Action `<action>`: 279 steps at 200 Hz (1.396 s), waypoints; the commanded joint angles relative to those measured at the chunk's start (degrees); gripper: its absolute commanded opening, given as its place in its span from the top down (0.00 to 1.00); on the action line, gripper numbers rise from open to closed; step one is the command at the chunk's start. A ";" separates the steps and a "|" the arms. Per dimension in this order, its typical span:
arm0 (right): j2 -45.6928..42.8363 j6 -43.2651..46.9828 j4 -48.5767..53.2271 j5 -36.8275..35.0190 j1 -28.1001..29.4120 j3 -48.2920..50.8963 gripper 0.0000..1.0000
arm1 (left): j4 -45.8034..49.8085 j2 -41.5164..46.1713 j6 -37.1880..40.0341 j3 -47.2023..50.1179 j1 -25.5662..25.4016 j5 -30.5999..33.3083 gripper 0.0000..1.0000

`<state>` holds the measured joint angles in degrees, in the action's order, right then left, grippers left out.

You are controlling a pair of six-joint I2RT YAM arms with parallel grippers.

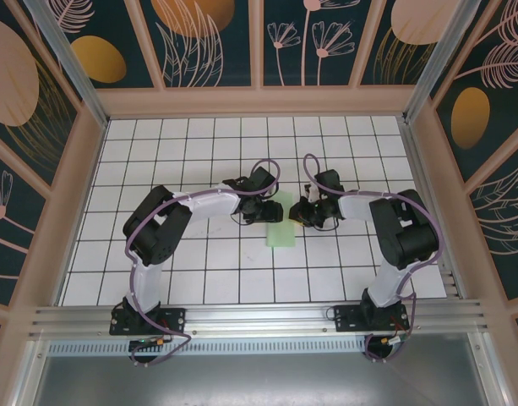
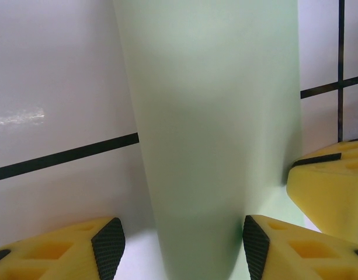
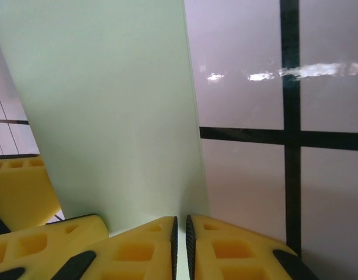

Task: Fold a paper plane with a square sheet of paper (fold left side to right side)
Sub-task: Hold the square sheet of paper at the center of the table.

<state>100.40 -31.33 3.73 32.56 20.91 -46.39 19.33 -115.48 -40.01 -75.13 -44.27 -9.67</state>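
Note:
The square sheet of paper (image 1: pixel 284 234) is pale mint green and lies doubled over as a narrow strip on the tiled floor between my two grippers. No paper plane is in view. In the left wrist view the sheet (image 2: pixel 214 116) curves up in a rounded, unpressed fold. My left gripper (image 2: pixel 181 248) is open and straddles the fold, with its left pad clear of the paper. My right gripper (image 3: pixel 180 245) is shut on the sheet's (image 3: pixel 114 105) right edge, which shows thin between its pads. From above, the left gripper (image 1: pixel 274 208) and right gripper (image 1: pixel 297 211) almost meet across the strip's middle.
The floor is white tiles with black grid lines (image 1: pixel 199 161), walled by a wooden frame (image 1: pixel 81 169) and patterned panels. A yellow finger (image 2: pixel 330 186) of the right gripper shows close on the right of the left wrist view. A left-gripper finger (image 3: pixel 18 186) shows in the right wrist view.

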 commanded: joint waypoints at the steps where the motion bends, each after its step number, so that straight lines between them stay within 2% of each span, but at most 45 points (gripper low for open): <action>1: 2.37 1.93 5.32 -4.67 0.36 -0.52 0.83 | -1.58 -2.18 1.77 1.07 -0.42 2.80 0.37; 61: 3.57 2.28 5.90 -5.27 0.38 -0.71 0.83 | -0.03 6.94 2.83 2.24 2.55 3.57 0.33; 89: 3.52 2.15 5.70 -5.04 0.43 -0.72 0.83 | -4.63 11.21 3.01 4.17 3.08 -2.65 0.35; 121: 3.81 2.15 5.53 -4.92 0.44 -0.82 0.83 | -12.85 11.21 -0.21 6.54 3.00 -14.45 0.47; 135: 3.83 2.06 5.29 -4.85 0.50 -0.81 0.83 | -14.93 10.04 -1.25 6.84 2.83 -16.68 0.51; 175: 3.99 1.97 5.33 -4.78 0.67 -1.19 0.83 | -19.18 6.18 -3.81 7.87 2.36 -20.55 0.53; 204: 4.11 1.90 5.46 -4.86 0.69 -1.50 0.83 | -19.48 4.80 -3.89 8.32 2.35 -19.77 0.53; 279: 4.52 2.24 6.01 -5.29 0.91 -1.76 0.82 | -14.30 2.11 -1.21 9.90 2.57 -10.86 0.54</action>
<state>101.58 -30.28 6.50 32.36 21.08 -48.38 2.90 -111.96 -42.54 -66.63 -41.63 -23.75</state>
